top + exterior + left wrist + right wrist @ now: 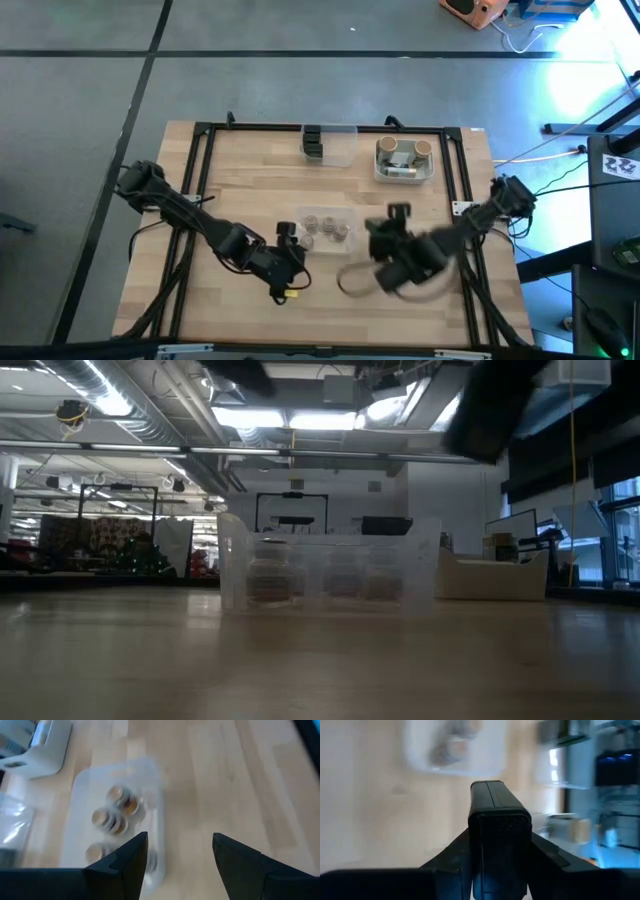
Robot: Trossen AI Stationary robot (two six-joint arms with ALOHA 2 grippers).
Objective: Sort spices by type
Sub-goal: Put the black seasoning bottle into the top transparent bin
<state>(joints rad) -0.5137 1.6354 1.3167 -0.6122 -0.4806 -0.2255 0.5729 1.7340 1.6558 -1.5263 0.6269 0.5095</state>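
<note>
A dark boxy spice (pixel 499 827) is clamped in the right gripper (pixel 398 214) and held above the middle of the table. It likely belongs in the far bin (pixel 330 146) with the other dark boxes (pixel 313 144). The left gripper (pixel 180 851), fingers apart and empty, is held by the middle bin of small round jars (pixel 326 229).
</note>
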